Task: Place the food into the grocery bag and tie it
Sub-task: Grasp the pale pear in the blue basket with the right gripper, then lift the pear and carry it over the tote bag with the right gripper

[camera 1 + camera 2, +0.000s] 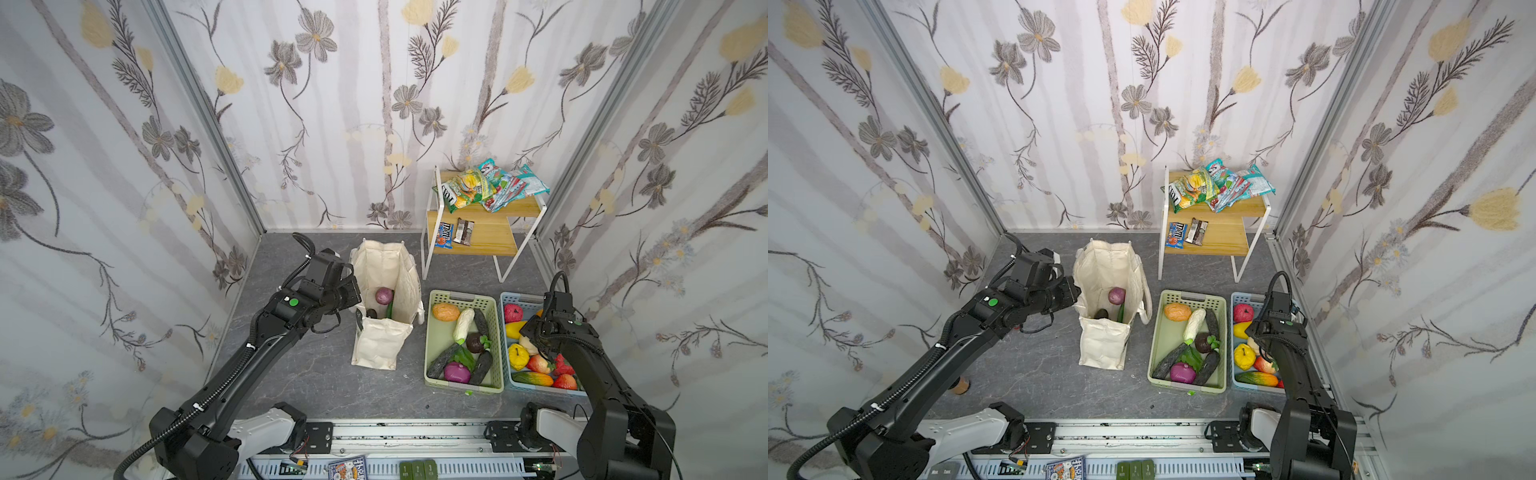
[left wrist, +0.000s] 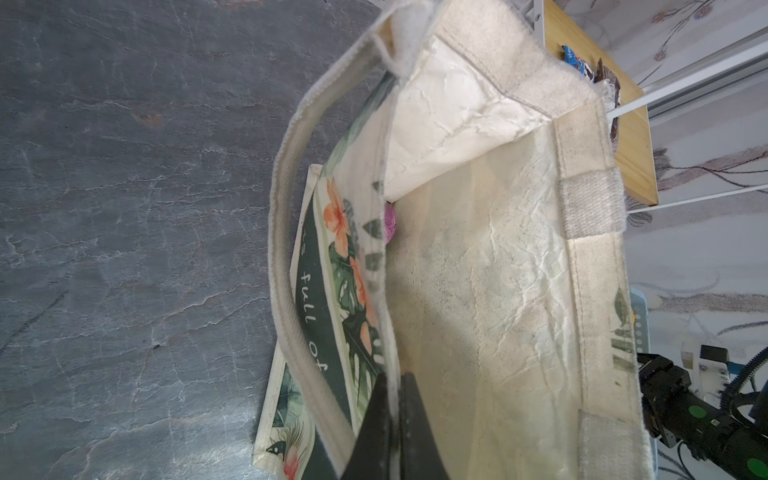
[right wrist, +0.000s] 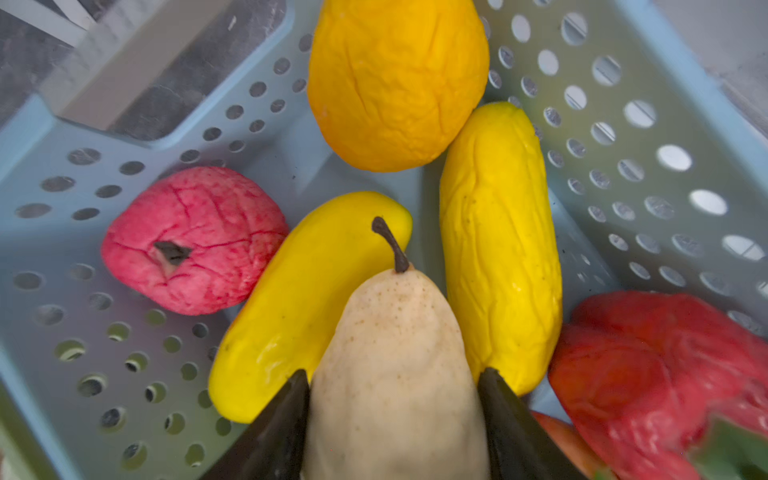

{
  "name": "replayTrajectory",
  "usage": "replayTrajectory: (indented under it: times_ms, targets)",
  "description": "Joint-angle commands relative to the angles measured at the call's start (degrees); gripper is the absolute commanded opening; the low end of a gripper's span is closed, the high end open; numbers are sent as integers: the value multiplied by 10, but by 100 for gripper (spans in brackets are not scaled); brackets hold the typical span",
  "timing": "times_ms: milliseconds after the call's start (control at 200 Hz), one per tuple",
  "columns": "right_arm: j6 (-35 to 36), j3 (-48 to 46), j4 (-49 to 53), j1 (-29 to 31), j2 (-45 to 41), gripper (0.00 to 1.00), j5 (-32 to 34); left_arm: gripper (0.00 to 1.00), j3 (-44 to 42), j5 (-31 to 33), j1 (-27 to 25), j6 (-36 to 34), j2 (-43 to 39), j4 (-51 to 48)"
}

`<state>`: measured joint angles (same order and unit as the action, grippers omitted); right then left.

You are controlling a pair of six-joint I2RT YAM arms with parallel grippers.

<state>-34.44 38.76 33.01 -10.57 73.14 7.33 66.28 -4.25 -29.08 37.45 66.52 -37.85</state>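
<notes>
Pear (image 3: 395,332) sits clasped between jaws of right end effector (image 3: 392,371).

Both top views overlook the table (image 1: 311,374); wrist views look close-up.

Cream tote (image 2: 478,270), dark green leafy print; purple onion (image 1: 384,296); pale green basket (image 1: 463,389); blue basket (image 3: 62,232); beige pear (image 3: 395,374).

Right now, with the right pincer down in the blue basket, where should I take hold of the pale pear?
Grip the pear across its wide lower body, coming from its blunt end, as the right pincer is lined up. The fingers flank it there; toward the stem it tapers and would likely slip out.
</notes>
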Motion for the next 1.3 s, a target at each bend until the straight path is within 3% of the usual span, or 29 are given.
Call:
replayTrajectory:
  times_ms: [0,370,859,1294]
  targets:
    - [0,15,2,0,-10,63,-7,0,-2,12,0,-2,-3,16]
    - [15,37,16,0,-17,62,-26,0,-5,10,0,-3,-1,15]
    - [47,169,26,4,29,62,-53,0,-5,6,0,-3,-1,18]
    - [8,314,58,119,42,63,-76,0,9,3,-1,-4,10,15]
